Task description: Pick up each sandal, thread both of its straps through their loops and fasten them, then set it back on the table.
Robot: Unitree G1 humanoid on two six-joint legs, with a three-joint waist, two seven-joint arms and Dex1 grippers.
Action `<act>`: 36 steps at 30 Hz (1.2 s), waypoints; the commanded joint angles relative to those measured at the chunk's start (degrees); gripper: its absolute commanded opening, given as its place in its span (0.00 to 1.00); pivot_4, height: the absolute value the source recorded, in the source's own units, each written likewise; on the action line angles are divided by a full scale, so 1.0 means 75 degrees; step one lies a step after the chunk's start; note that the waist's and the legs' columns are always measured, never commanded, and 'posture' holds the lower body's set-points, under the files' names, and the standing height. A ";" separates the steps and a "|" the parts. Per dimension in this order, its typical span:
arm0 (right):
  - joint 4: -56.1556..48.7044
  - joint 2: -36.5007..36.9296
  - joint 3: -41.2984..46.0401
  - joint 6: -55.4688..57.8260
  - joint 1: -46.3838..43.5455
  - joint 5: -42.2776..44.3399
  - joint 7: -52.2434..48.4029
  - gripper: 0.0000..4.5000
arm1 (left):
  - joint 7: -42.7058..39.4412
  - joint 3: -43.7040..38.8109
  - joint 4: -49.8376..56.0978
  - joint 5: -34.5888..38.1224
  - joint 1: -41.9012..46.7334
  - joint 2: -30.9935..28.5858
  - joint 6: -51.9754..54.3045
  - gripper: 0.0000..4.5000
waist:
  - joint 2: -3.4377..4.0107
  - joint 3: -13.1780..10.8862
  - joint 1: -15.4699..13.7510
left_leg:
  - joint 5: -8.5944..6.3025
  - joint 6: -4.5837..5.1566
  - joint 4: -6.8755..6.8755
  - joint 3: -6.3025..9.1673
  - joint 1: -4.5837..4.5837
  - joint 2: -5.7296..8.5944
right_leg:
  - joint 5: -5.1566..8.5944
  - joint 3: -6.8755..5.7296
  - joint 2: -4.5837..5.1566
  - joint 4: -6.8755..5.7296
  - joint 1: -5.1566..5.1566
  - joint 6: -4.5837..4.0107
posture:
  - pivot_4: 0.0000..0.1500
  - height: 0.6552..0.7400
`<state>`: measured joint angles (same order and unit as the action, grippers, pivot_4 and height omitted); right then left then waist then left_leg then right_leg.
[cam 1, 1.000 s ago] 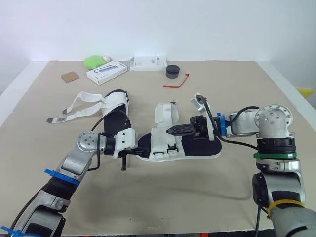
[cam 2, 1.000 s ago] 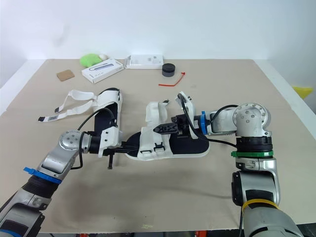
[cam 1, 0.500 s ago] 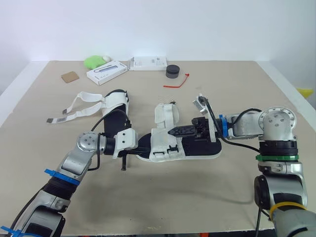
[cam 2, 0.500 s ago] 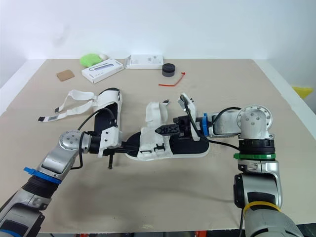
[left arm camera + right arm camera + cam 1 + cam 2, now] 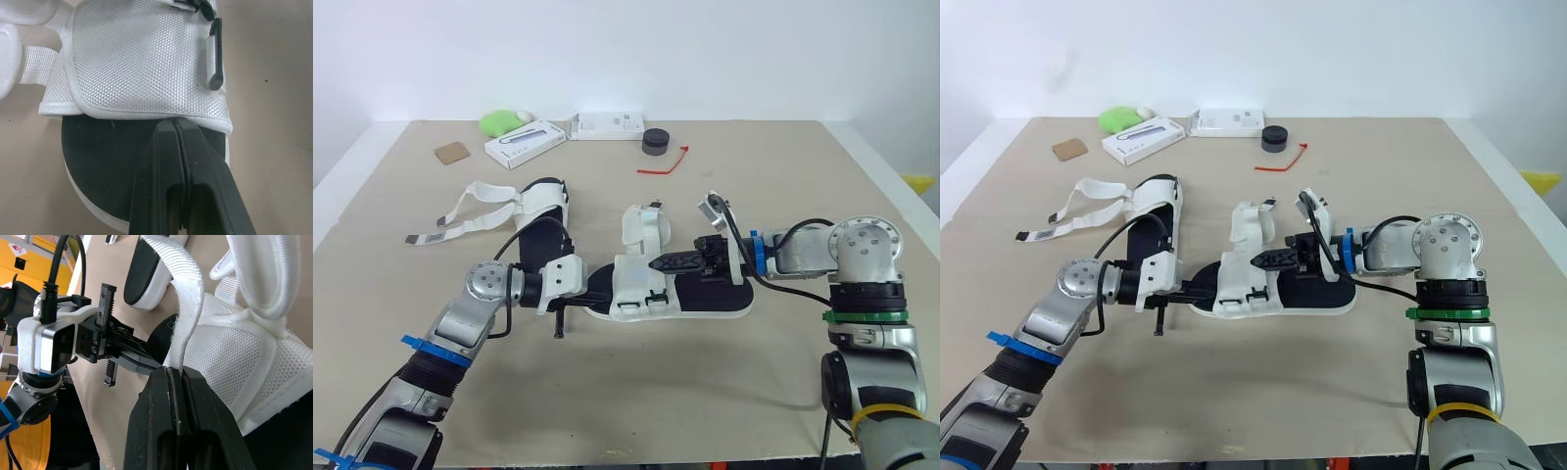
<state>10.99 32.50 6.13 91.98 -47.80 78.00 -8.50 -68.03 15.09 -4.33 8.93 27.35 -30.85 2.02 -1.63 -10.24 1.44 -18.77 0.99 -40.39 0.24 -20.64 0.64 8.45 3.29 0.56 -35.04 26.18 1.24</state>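
My right hand [image 5: 175, 374] is clenched on a white strap [image 5: 190, 293] above the near sandal [image 5: 710, 297]. My left hand [image 5: 174, 125] is pressed shut, tips on that sandal's toe end. The sandal lies on the table [image 5: 705, 392], with the other sandal [image 5: 544, 211] just beyond its toe.

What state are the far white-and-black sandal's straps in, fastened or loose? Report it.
Loose: the two white webbing straps of the far white-and-black sandal lie splayed on the beige table, unfastened.

The strap [image 5: 189, 308] ends hidden inside the right claw [image 5: 176, 374]; print on the box [image 5: 524, 143] is unreadable.
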 commanded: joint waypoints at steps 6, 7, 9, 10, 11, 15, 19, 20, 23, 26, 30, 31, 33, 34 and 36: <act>0.0429 0.0072 -0.0113 0.0069 -0.0515 0.1186 0.0486 0.03 | -0.0026 0.0177 0.0057 -0.0196 -0.0161 -0.0067 -0.0088 0.00 | 0.0000 0.0000 0.0001 | -0.0001 0.0001 0.0000 -0.0001 0.0000 0.0000 | 0.0000 0.0001 -0.0001 0.0001 0.0001 0.0000 | 1.00 1.00; 0.0664 0.0025 -0.0074 0.0069 -0.0595 0.1333 0.0686 0.03 | -0.0025 0.0175 0.0058 -0.0198 -0.0164 -0.0064 -0.0092 0.00 | 0.0000 0.0000 0.0001 | -0.0001 0.0001 0.0000 -0.0001 0.0000 -0.0001 | 0.0000 0.0001 -0.0001 0.0001 0.0001 0.0000 | 1.00 1.00; 0.1061 -0.0047 -0.0003 0.0069 -0.0715 0.1586 0.1060 0.03 | -0.0019 0.0174 0.0058 -0.0202 -0.0166 -0.0055 -0.0099 0.00 | -0.0001 0.0001 0.0001 | -0.0001 0.0001 0.0000 -0.0001 0.0000 0.0000 | 0.0000 0.0002 -0.0001 0.0001 0.0000 0.0000 | 1.00 1.00; 0.1243 -0.0066 0.0015 0.0069 -0.0755 0.1688 0.1240 0.03 | -0.0015 0.0176 0.0060 -0.0204 -0.0168 -0.0050 -0.0102 0.00 | -0.0001 0.0001 0.0001 | -0.0001 0.0001 0.0000 -0.0003 -0.0001 0.0000 | 0.0000 0.0003 0.0000 0.0001 0.0000 0.0000 | 1.00 1.00; 0.1354 -0.0072 0.0024 0.0069 -0.0760 0.1757 0.1394 0.03 | -0.0012 0.0176 0.0062 -0.0204 -0.0169 -0.0046 -0.0104 0.00 | -0.0001 0.0001 0.0001 | -0.0001 0.0001 0.0000 -0.0005 0.0000 0.0000 | 0.0000 0.0005 0.0000 0.0001 0.0000 0.0000 | 1.00 1.00; 0.1637 -0.0068 0.0053 0.0069 -0.0642 0.1980 0.1945 0.03 | 0.0004 0.0178 0.0066 -0.0205 -0.0177 -0.0030 -0.0102 0.00 | -0.0001 0.0001 0.0000 | -0.0001 0.0002 0.0000 -0.0003 -0.0003 0.0000 | 0.0000 0.0004 0.0000 0.0001 0.0001 0.0000 | 1.00 1.00; 0.1862 -0.0090 0.0127 -0.0017 -0.0610 0.2241 0.2425 0.03 | 0.0016 0.0180 0.0069 -0.0214 -0.0194 -0.0031 -0.0106 0.00 | -0.0001 0.0001 0.0001 | -0.0001 0.0002 0.0000 -0.0004 -0.0004 0.0000 | -0.0001 0.0005 0.0000 0.0002 0.0001 0.0001 | 1.00 1.00; 0.1941 -0.0091 0.0132 -0.0046 -0.0637 0.2364 0.2529 0.03 | 0.0016 0.0179 0.0064 -0.0218 -0.0198 -0.0036 -0.0108 0.00 | -0.0001 0.0001 0.0001 | -0.0001 0.0002 0.0000 -0.0005 -0.0004 0.0000 | -0.0001 0.0005 0.0000 0.0002 0.0001 0.0001 | 1.00 1.00; 0.2099 -0.0072 0.0065 -0.0185 -0.0670 0.2817 0.2910 0.03 | 0.0022 0.0180 0.0049 -0.0230 -0.0192 -0.0038 -0.0108 0.00 | -0.0001 0.0001 0.0001 | -0.0001 0.0002 0.0000 -0.0004 -0.0003 -0.0001 | -0.0001 0.0006 -0.0001 0.0002 0.0001 0.0001 | 1.00 1.00; 0.2128 -0.0033 -0.0062 -0.0428 -0.0648 0.3334 0.3366 0.03 | 0.0024 0.0178 0.0032 -0.0232 -0.0180 -0.0035 -0.0111 0.00 | -0.0001 0.0001 0.0002 | -0.0001 0.0002 0.0000 -0.0004 -0.0004 -0.0001 | -0.0001 0.0007 -0.0002 0.0002 0.0001 0.0002 | 1.00 1.00; 0.1995 0.0126 -0.0422 -0.0862 -0.0587 0.4374 0.3979 0.03 | 0.0022 0.0200 0.0001 -0.0254 -0.0184 -0.0027 -0.0144 0.00 | -0.0001 0.0001 0.0004 | -0.0001 0.0003 0.0000 -0.0004 -0.0004 -0.0001 | -0.0001 0.0008 -0.0003 0.0003 0.0001 0.0002 | 1.00 1.00; 0.1950 0.0157 -0.0495 -0.0940 -0.0568 0.4549 0.4070 0.03 | 0.0023 0.0206 -0.0005 -0.0263 -0.0188 -0.0024 -0.0154 0.00 | -0.0001 0.0001 0.0004 | -0.0001 0.0002 0.0000 -0.0004 -0.0004 -0.0001 | -0.0001 0.0008 -0.0003 0.0003 0.0001 0.0003 | 1.00 1.00; 0.1893 0.0177 -0.0560 -0.1003 -0.0553 0.4666 0.4127 0.03 | 0.0019 0.0211 -0.0014 -0.0269 -0.0188 -0.0021 -0.0161 0.00 | -0.0001 0.0001 0.0004 | -0.0001 0.0003 0.0000 -0.0005 -0.0005 -0.0001 | -0.0001 0.0008 -0.0003 0.0004 0.0001 0.0003 | 1.00 1.00; 0.1867 0.0175 -0.0567 -0.1007 -0.0548 0.4667 0.4123 0.03 | 0.0017 0.0212 -0.0020 -0.0275 -0.0186 -0.0018 -0.0165 0.00 | -0.0001 0.0001 0.0004 | -0.0001 0.0003 0.0000 -0.0005 -0.0005 -0.0001 | -0.0001 0.0009 -0.0003 0.0004 0.0001 0.0003 | 1.00 1.00; 0.1813 0.0175 -0.0574 -0.0997 -0.0533 0.4667 0.4095 0.03 | 0.0017 0.0215 -0.0024 -0.0285 -0.0188 -0.0012 -0.0171 0.00 | -0.0001 0.0001 0.0003 | -0.0001 0.0003 0.0000 -0.0006 -0.0006 -0.0001 | -0.0001 0.0011 -0.0004 0.0004 0.0000 0.0004 | 1.00 1.00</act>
<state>26.64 33.13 1.32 84.87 -51.50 111.19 22.46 -67.68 15.17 -4.26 7.87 26.96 -30.78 0.53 -1.63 -10.23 1.46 -18.78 1.01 -40.39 0.19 -20.69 0.63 8.44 3.38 0.52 -35.00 26.18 1.27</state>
